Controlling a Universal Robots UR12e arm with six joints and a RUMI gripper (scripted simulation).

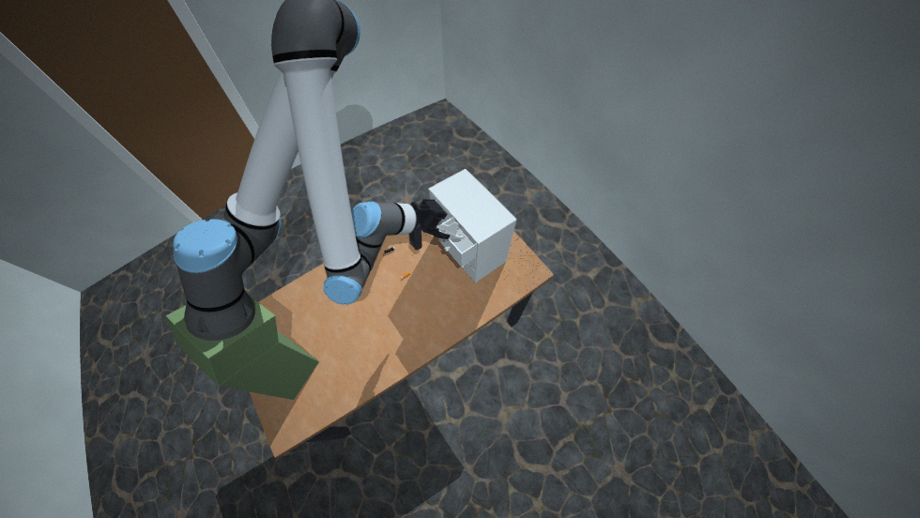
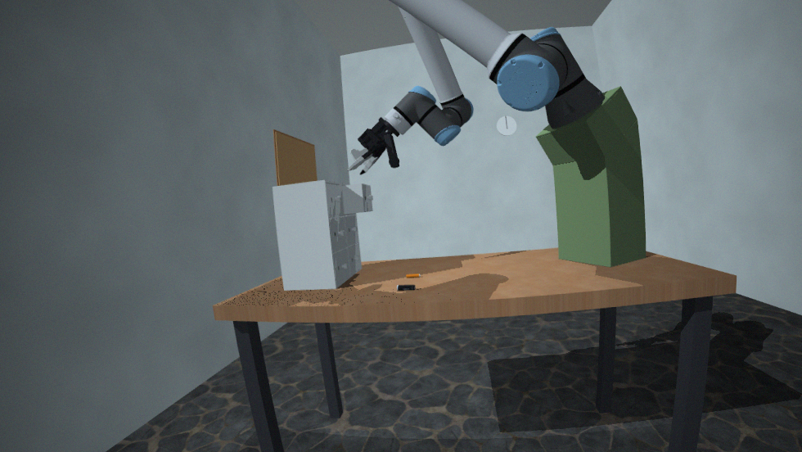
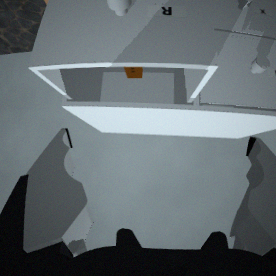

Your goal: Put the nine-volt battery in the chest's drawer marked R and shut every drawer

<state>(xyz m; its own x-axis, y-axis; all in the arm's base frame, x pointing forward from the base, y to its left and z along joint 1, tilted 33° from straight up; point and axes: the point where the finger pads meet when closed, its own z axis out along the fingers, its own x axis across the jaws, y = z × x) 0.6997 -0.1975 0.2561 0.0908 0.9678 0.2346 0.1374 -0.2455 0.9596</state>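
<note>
One battery (image 3: pixel 133 73), in open drawer (image 1: pixel 466 257) (image 2: pixel 354 198) (image 3: pixel 205 81), long axis unclear

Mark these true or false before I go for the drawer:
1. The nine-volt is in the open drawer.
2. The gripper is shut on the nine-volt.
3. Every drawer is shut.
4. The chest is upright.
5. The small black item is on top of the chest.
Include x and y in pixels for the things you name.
1. The nine-volt (image 3: pixel 133 73) is in the open drawer (image 1: pixel 469 255) (image 2: pixel 353 199) (image 3: pixel 165 66). True.
2. The gripper (image 1: pixel 453 230) (image 2: pixel 357 170) (image 3: pixel 159 133) is shut on the nine-volt. False: it is open.
3. Every drawer is shut. False: an upper one sticks out.
4. The chest (image 1: pixel 476 203) (image 2: pixel 305 236) is upright. True.
5. The small black item (image 1: pixel 389 250) (image 2: pixel 405 287) is on top of the chest. False: it lies on the table.
</note>
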